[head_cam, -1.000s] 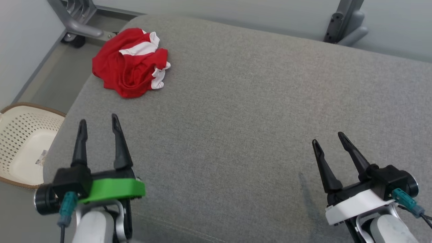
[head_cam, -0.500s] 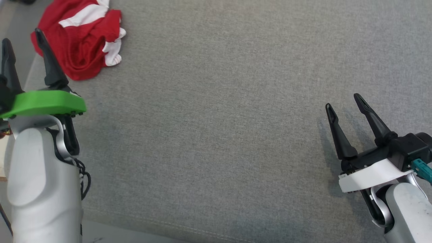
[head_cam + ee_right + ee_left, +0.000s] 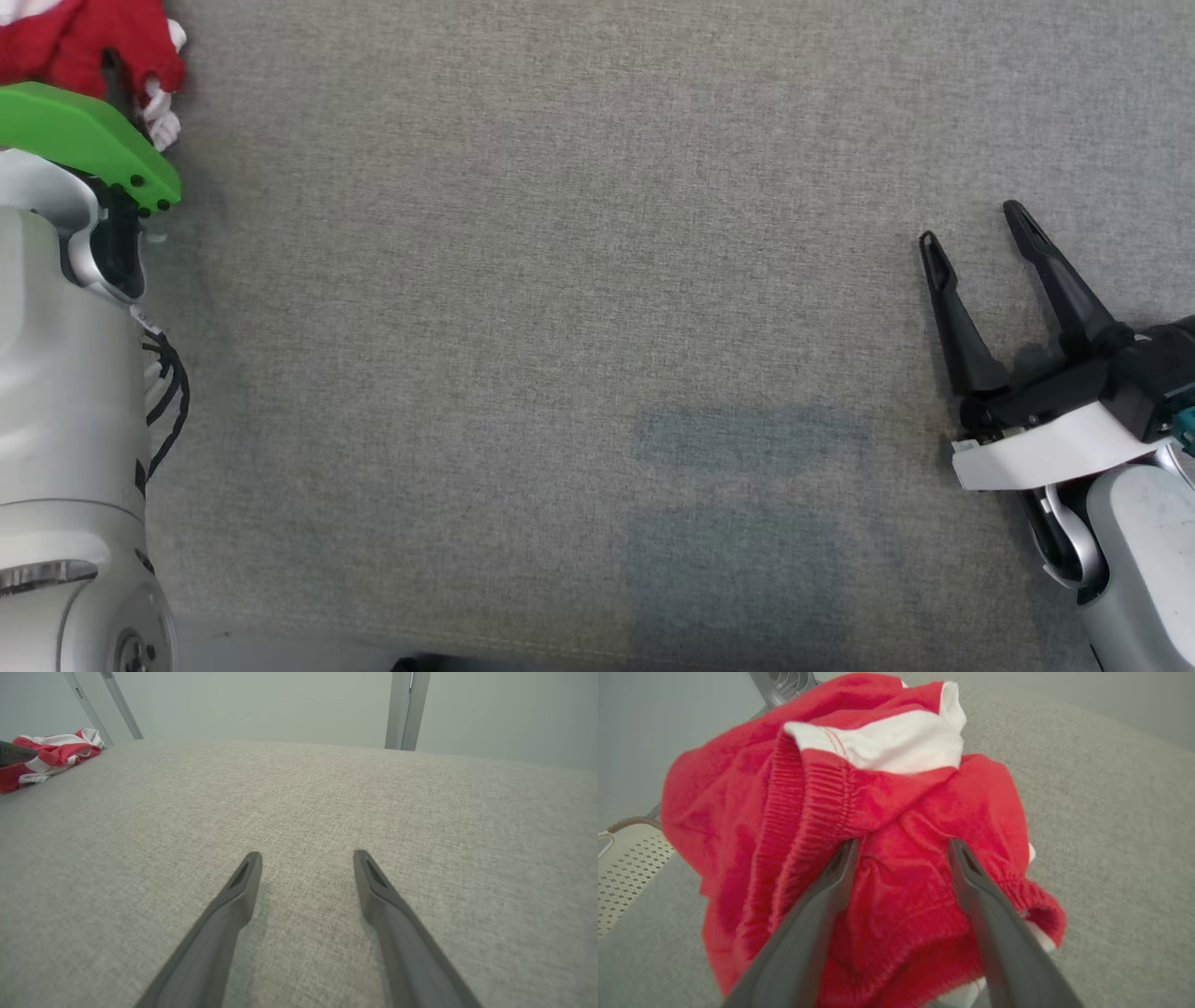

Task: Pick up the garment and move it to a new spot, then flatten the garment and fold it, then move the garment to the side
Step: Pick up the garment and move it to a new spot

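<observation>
Garment [image 3: 896, 788] first: a crumpled heap of red cloth with white panels and a ribbed elastic band. It lies at the far left corner of the grey cushion [image 3: 560, 327], up at ten o'clock in the head view. What can be seen of it carries no readable print.

From where I stand, the left gripper [image 3: 902, 845] is right over the heap with its jaws spread wide. In the left wrist view both dark fingers [image 3: 822, 905] point to twelve o'clock, with the red folds between and behind their tips. They have not closed on anything, and I cannot tell whether the tips actually touch the cloth. Its green mount [image 3: 84, 131] covers part of the heap in the head view.

The right gripper [image 3: 971, 226] sits at three o'clock, well apart from the clothing. It is equally wide open, holds nothing, and hangs low over bare cushion.

A pale perforated basket [image 3: 626, 868] shows at eight o'clock in the left wrist view, beside the cushion's edge. Grey metal frame posts [image 3: 402, 709] rise beyond the far edge at twelve to one o'clock, against a plain pale wall [image 3: 261, 704].
</observation>
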### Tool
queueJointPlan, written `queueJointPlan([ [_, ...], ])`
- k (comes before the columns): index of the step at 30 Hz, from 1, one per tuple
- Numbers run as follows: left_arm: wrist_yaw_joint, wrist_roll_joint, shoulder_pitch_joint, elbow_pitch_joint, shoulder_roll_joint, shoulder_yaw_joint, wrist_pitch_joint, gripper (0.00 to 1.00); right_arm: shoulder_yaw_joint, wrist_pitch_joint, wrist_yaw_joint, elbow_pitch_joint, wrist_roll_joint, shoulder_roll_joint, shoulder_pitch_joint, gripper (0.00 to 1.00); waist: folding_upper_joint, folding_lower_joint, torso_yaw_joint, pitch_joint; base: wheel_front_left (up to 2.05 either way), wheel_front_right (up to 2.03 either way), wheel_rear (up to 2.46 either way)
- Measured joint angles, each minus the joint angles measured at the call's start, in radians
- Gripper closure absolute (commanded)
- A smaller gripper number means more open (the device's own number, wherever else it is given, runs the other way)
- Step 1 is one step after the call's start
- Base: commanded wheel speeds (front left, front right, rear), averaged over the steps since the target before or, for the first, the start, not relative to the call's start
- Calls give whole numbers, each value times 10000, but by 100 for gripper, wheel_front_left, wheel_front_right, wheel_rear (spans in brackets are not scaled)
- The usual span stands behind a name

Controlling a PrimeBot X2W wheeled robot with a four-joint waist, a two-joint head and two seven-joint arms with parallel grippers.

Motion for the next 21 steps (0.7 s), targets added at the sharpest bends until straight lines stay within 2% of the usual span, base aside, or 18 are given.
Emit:
queueJointPlan([
  [8, 92, -71, -728, 1425, 326, -65, 838, 0, 63, -17, 8, -56, 2, -8, -293, 0, 0, -2, -388, 380, 0, 0, 0],
  [9, 88, -71, -774, 1530, 359, -81, 840, 67, 46, -17, 8, -56, 2, -8, -304, 0, 1, -2, -425, 399, 0, 0, 0],
  [10, 59, -71, -810, 1592, 382, -96, 823, 100, 15, -17, 8, -63, 2, -8, -306, 0, 1, -2, -451, 418, 0, 0, 0],
  [15, -65, -58, -839, 1829, 414, -238, 234, 100, -107, -17, 8, -79, 2, -6, -305, 0, 0, -2, -461, 469, 0, 0, 0],
  [21, -257, 8, -544, 1745, 500, -366, -1501, 100, -29, -15, 6, 82, 6, 209, -470, 0, 0, -1, -554, 259, 0, 0, 0],
])
